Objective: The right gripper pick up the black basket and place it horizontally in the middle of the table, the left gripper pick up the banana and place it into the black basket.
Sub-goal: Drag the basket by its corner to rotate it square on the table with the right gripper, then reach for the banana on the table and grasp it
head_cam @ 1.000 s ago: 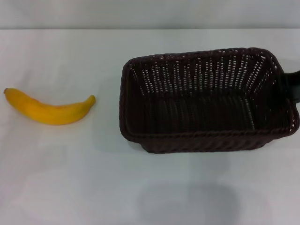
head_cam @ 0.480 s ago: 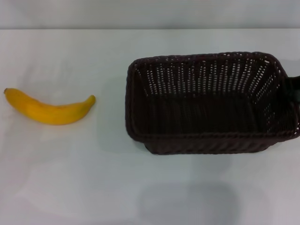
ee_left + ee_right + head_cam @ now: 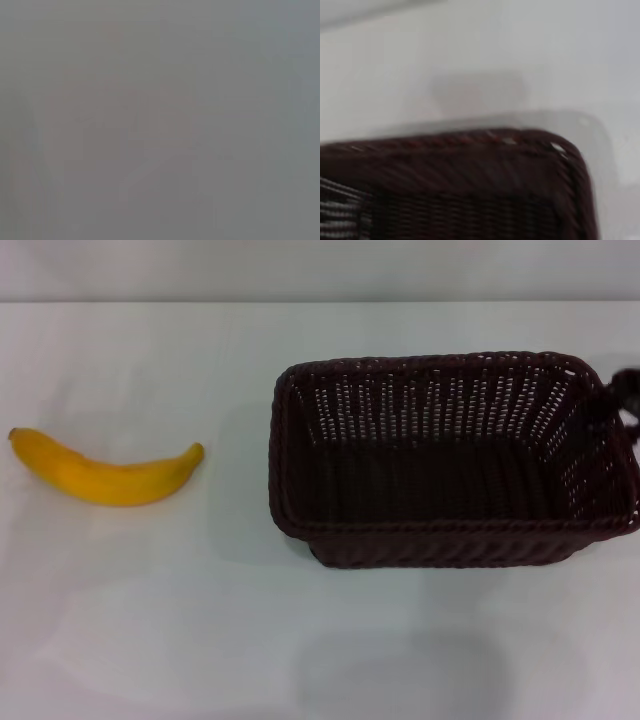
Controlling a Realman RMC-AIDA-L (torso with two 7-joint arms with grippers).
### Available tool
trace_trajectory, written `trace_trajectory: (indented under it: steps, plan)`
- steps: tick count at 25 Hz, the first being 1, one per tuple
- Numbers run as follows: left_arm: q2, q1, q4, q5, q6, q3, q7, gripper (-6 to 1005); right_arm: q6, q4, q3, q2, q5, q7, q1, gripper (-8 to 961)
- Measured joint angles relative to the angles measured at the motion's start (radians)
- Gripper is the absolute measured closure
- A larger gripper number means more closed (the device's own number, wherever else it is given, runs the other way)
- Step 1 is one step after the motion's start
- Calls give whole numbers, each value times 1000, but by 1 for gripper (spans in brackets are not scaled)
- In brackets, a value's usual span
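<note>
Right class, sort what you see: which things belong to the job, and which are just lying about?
Part of the job: black basket; banana; right gripper at the basket's right end; table.
Lying about: nothing seen.

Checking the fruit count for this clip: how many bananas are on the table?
1. The banana lies on the table at the robot's left, apart from the black basket, whose visible interior holds none.

Yellow-orange banana [image 3: 105, 472], dark brown-black woven basket [image 3: 450, 540], plain white table [image 3: 150, 620]
</note>
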Motion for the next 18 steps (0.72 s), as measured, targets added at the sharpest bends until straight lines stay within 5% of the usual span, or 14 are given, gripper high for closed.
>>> trace_trajectory:
  steps: [5, 8, 18]
  plan:
    - [-1, 8, 10, 49, 23, 8, -49, 119, -4, -44, 40, -54, 114, -41, -34, 341]
    - [-3, 26, 71, 133, 64, 9, -182, 119, -29, -78, 85, -60, 126, -117, -58, 248]
    - [-6, 86, 464, 612, 126, 9, -901, 121, -198, 23, 464, 36, 221, -787, -115, 247]
